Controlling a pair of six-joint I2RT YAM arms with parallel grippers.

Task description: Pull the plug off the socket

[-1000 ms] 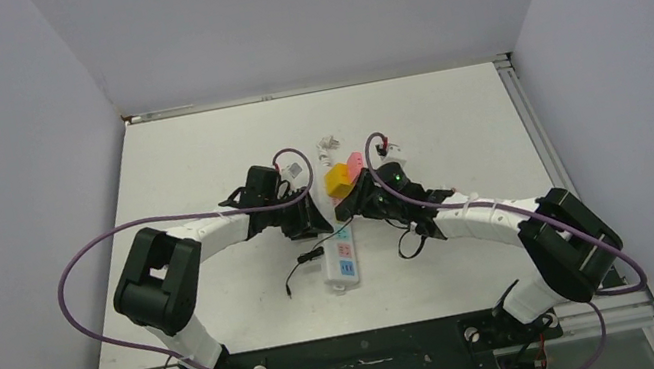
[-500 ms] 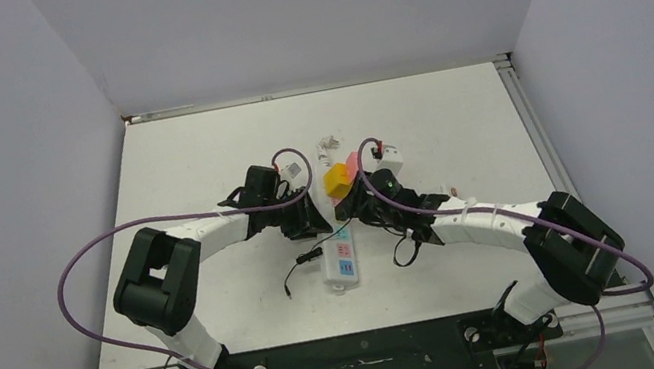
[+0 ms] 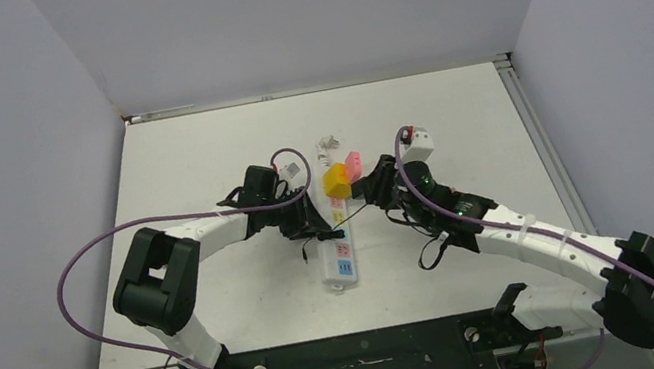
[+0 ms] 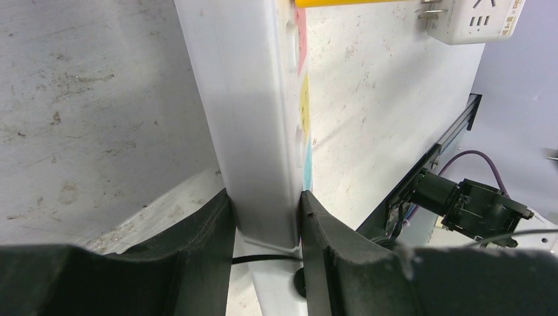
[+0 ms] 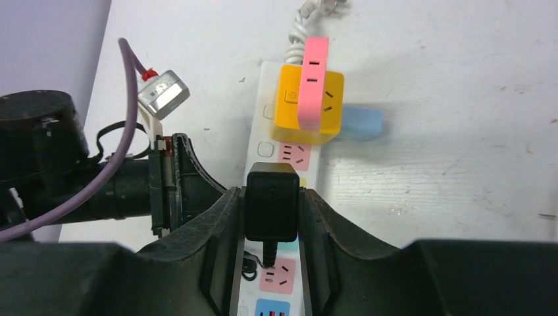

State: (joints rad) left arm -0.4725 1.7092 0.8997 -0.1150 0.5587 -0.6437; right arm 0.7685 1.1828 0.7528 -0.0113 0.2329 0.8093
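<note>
The socket, a long white power strip (image 3: 342, 268) with pastel outlet faces, lies at mid-table. My left gripper (image 3: 317, 225) is shut on its sides; the left wrist view shows both fingers (image 4: 204, 257) clamping the white body (image 4: 253, 131). My right gripper (image 3: 374, 194) is shut on the black plug (image 5: 271, 203) and holds it above the strip and off its face. The plug's thin black cord (image 3: 346, 219) stretches back to the strip. Pink and blue outlets (image 5: 276, 276) show below the plug.
A yellow cube adapter (image 5: 309, 102) with a pink piece (image 5: 312, 79) sits on the strip's far end, with a blue block (image 5: 362, 123) beside it. The strip's coiled white cord (image 5: 306, 20) lies beyond. A white adapter (image 4: 477, 20) lies well to the right of the strip.
My right gripper has moved up and away from the strip with the black plug, and its cord is now drawn out straight. The left gripper stayed clamped on the strip.
</note>
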